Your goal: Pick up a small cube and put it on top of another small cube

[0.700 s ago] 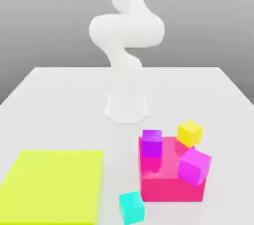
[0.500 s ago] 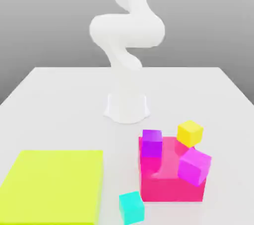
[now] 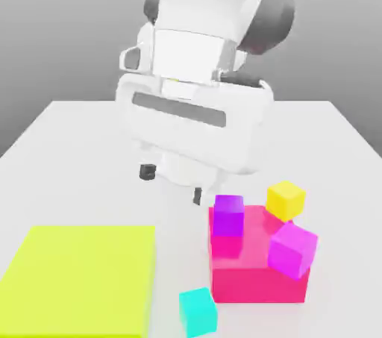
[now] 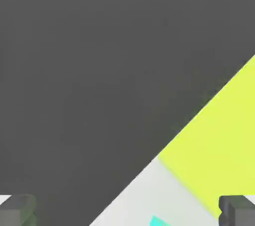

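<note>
On bench (image 3: 82, 150), cyan cube (image 3: 198, 311) sits beside red block (image 3: 257, 273); purple cube (image 3: 228, 215) atop block. Pincer (image 3: 173, 184) hangs above, fingers spread apart, empty.

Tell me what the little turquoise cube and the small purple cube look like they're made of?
Hard to say for certain. The turquoise cube looks like smooth, matte plastic: one flat colour, crisp edges, no grain or shine. The purple cube, sitting on the red block, looks the same, solid-coloured and smooth. The red block shows a faint sheen on top, so perhaps a glossier plastic.
</note>
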Robot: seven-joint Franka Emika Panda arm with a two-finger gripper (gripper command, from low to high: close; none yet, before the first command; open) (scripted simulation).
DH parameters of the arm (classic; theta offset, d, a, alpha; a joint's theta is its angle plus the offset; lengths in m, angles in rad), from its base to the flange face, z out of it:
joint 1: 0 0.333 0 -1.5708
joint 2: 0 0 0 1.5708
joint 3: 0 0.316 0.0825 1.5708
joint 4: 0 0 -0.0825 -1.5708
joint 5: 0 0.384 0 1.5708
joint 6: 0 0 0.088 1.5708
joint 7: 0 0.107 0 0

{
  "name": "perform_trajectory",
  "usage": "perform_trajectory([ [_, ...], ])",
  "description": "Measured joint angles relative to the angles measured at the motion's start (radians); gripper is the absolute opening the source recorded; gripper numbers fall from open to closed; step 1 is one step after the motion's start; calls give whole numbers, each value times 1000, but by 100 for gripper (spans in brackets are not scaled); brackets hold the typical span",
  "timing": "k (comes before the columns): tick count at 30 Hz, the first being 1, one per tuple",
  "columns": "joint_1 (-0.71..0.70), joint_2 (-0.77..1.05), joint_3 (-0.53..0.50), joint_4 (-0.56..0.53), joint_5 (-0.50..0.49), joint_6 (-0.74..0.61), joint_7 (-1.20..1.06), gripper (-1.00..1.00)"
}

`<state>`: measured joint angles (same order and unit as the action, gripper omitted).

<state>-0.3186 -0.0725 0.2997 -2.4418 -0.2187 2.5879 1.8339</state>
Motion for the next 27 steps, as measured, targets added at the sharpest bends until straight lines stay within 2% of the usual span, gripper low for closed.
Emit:
perform_trajectory([
  [5,4,148,-5,-31,-18,64,198,0],
  [10,22,284,-11,-65,31,135,348,0],
  [15,89,456,-93,-39,-43,261,441,0],
  [16,106,486,-114,-32,-59,284,454,-100],
  [23,108,490,-117,-31,-61,290,456,-100],
  [27,60,368,-51,-59,19,197,395,-100],
])
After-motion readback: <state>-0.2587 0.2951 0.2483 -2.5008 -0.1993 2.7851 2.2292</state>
